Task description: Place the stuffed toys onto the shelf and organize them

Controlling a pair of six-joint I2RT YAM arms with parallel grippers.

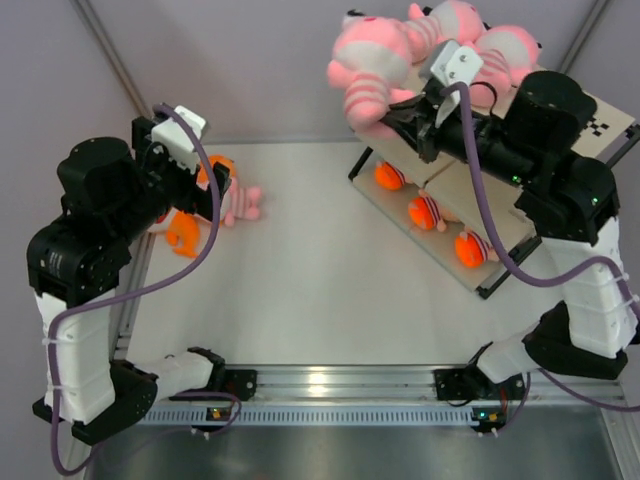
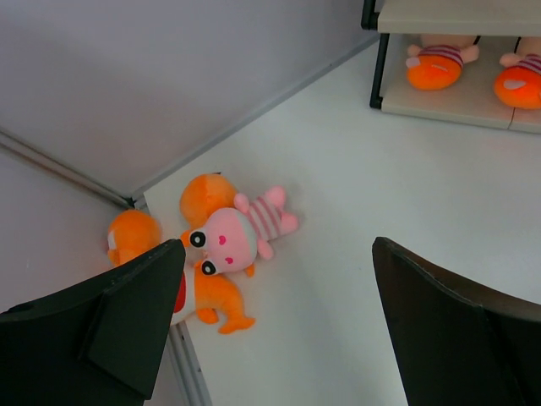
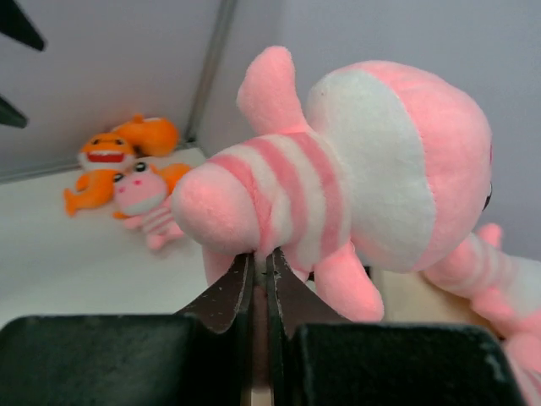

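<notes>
The pink plush figure with a pink-and-white striped body [image 3: 338,169] is pinched, seemingly by a thin fold, in the tightly closed right gripper [image 3: 264,262] at the edge of the cream three-tier shelf [image 1: 600,118] — it could be lost off the crowded top board. The left gripper [image 2: 279,245] is spread wide with nothing held.

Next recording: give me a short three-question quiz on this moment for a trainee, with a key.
1. True or false: the left pincer is shut.
2. What does the right pincer pinch? A) an orange toy B) the pink striped toy C) a shelf board
3. Fill in the colour: the loose pink toy on the table lies against ____ toys.
Key: 1 false, its jaws stand wide apart. 2 B. 3 orange: the orange toys touch it in the far left corner.
</notes>
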